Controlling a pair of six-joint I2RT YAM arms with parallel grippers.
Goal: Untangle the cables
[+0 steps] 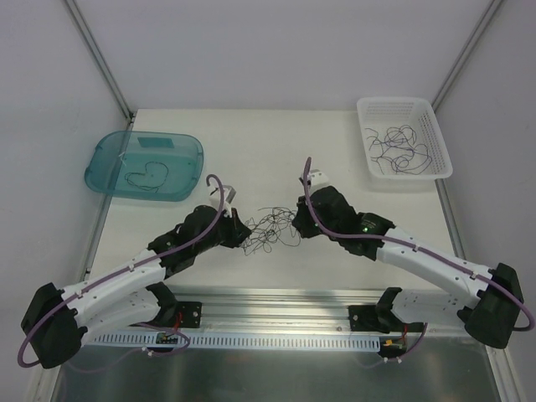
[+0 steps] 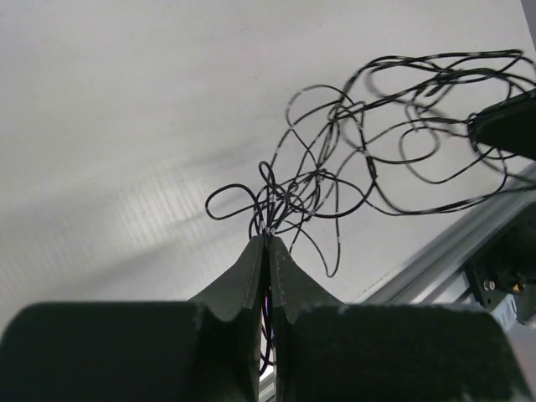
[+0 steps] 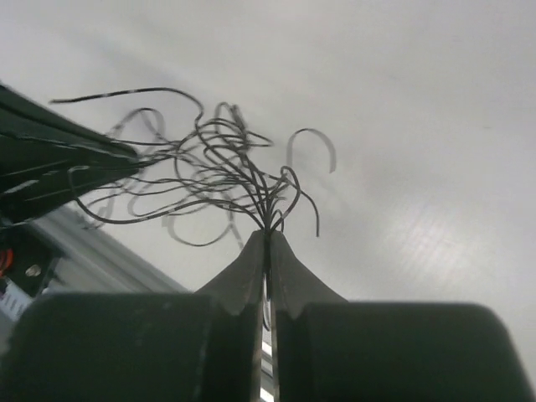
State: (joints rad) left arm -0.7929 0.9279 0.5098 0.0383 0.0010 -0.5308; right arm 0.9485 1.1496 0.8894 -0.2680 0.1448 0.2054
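At the far left, a teal tray [image 1: 182, 151] holds one loose cable [image 1: 149, 174]. The left arm [image 1: 134, 272] lies low and reaches diagonally inward. Its left gripper [image 2: 266, 239] is pinched tight on strands at one edge of the tangle of cables [image 1: 272, 228], which spreads mid-table [image 1: 251, 142] between both grippers. The right gripper [image 3: 268, 233] clamps the opposite edge, and the right arm [image 1: 419, 255] mirrors the other. At the far right, a white basket [image 1: 394, 101] holds more cables [image 1: 402, 144].

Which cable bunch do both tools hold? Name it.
The central tangle, pinched by left tool and right tool; the others lie in teal tray and white basket.
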